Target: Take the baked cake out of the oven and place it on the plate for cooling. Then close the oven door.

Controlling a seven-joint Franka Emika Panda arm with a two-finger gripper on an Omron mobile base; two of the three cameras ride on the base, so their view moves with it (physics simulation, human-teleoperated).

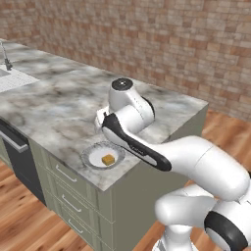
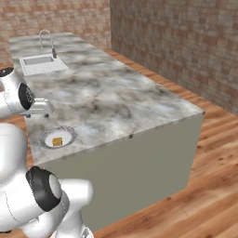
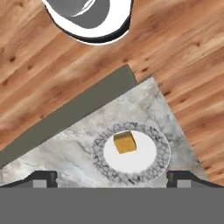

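Observation:
A small golden-brown cake (image 3: pixel 124 142) lies on the white centre of the round plate (image 3: pixel 98 157) with the grey mottled rim. The plate sits on the marble counter close to its corner and front edge. The cake (image 1: pixel 108 159) and plate (image 1: pixel 90 156) also appear in the left base view, and the cake (image 2: pixel 57 142) on the plate (image 2: pixel 42 139) in the right base view. My gripper (image 3: pixel 111 178) hangs above the plate, open, its fingertips (image 3: pixel 41 178) wide apart and holding nothing. The oven and the oven door are out of view.
The marble island counter (image 1: pixel 59 103) stretches away, with a sink (image 2: pixel 39 62) and faucet (image 2: pixel 46 39) at its far end. A black appliance front (image 1: pixel 14 157) and green drawers (image 1: pixel 68 196) sit below. Wood floor (image 2: pixel 200 186) and brick walls (image 2: pixel 186 42) surround it.

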